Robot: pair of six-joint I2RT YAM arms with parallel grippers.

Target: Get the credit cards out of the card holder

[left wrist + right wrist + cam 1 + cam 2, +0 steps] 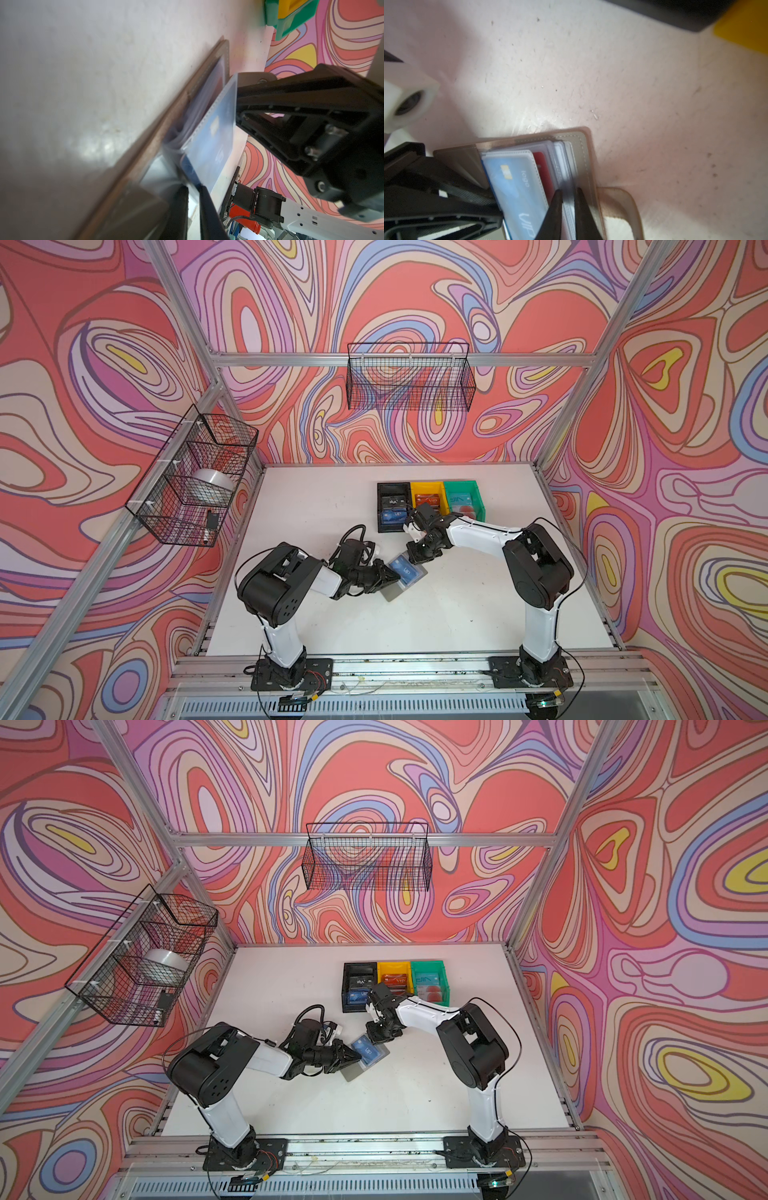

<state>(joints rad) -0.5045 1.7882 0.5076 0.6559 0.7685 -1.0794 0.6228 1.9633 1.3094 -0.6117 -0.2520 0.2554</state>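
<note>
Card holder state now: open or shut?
Open. The card holder lies spread on the table, clear sleeves fanned out, a blue card and a red card showing inside.

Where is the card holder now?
In both top views the card holder lies open on the white table, between the left hand and the right hand, nearer the robot than the black bin.
</note>
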